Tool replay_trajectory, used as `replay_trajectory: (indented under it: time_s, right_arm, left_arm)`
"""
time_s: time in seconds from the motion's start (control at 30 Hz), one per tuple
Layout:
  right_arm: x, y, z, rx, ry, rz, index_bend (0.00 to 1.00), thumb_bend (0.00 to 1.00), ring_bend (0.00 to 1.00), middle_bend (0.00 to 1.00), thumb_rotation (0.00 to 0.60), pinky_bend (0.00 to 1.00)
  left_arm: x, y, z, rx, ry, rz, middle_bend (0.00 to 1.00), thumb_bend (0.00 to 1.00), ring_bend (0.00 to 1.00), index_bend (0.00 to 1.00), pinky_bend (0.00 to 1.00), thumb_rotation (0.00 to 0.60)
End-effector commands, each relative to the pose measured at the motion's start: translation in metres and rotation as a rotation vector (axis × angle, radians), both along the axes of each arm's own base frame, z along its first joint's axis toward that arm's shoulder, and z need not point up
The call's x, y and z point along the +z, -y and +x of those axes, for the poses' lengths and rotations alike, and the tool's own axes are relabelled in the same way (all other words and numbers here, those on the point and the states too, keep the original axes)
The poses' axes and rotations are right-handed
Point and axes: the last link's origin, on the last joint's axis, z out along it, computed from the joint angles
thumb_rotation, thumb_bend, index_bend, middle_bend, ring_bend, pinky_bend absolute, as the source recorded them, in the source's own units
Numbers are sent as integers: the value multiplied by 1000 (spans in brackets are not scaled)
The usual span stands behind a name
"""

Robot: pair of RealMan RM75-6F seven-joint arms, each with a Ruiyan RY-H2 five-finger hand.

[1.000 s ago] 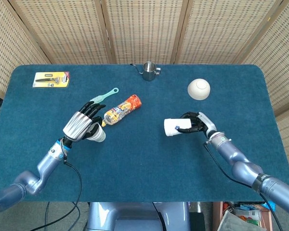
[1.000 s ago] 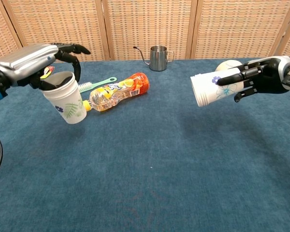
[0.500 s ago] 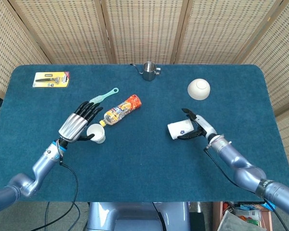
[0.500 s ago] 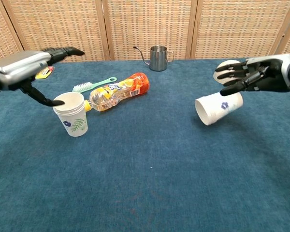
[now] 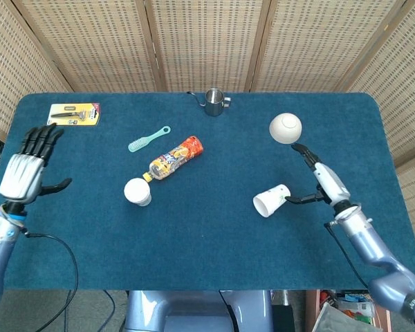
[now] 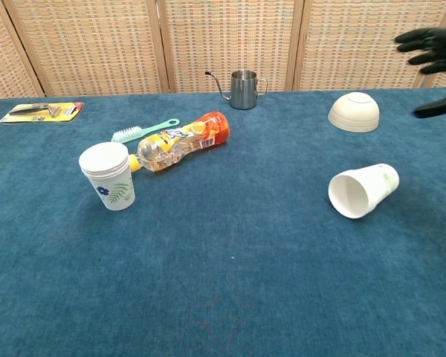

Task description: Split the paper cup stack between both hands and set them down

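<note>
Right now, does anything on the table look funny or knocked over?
Yes. The right-side paper cup lies tipped on its side, its open mouth facing the chest camera, while the other cup stands upright by the bottle, which also lies flat. Nothing looks spilled. Both the left hand and right hand are open and clear of the cups.

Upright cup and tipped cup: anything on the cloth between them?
Nothing: in the head view, bare blue cloth runs from the upright cup to the tipped cup. The chest view agrees.

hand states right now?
Left hand: open, holding nothing.
Right hand: open, holding nothing; cup lies beside it.
</note>
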Motion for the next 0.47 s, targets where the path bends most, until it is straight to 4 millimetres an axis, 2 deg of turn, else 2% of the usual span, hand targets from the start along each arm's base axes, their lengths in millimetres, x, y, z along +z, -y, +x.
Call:
replay_trajectory:
  time_s: [0.03, 0.13, 0.27, 0.47]
  right_arm:
    - [27, -46, -42, 139, -251, -173, 0, 0, 0, 0, 600, 0]
    - [37, -67, -59, 184, -388, -302, 0, 0, 0, 0, 600, 0]
    - [42, -93, -72, 180, -450, -395, 0, 0, 0, 0, 600, 0]
    - [48, -122, -78, 167, -486, -476, 0, 0, 0, 0, 600, 0]
  left_arm:
    - [19, 33, -20, 131, 50, 67, 0, 201, 0, 0, 0, 600]
    - [20, 58, -29, 204, 82, 58, 0, 202, 0, 0, 0, 600]
    - [16, 82, -36, 232, 95, 58, 0, 202, 0, 0, 0, 600]
    - [11, 99, -41, 235, 109, 47, 0, 201, 0, 0, 0, 600]
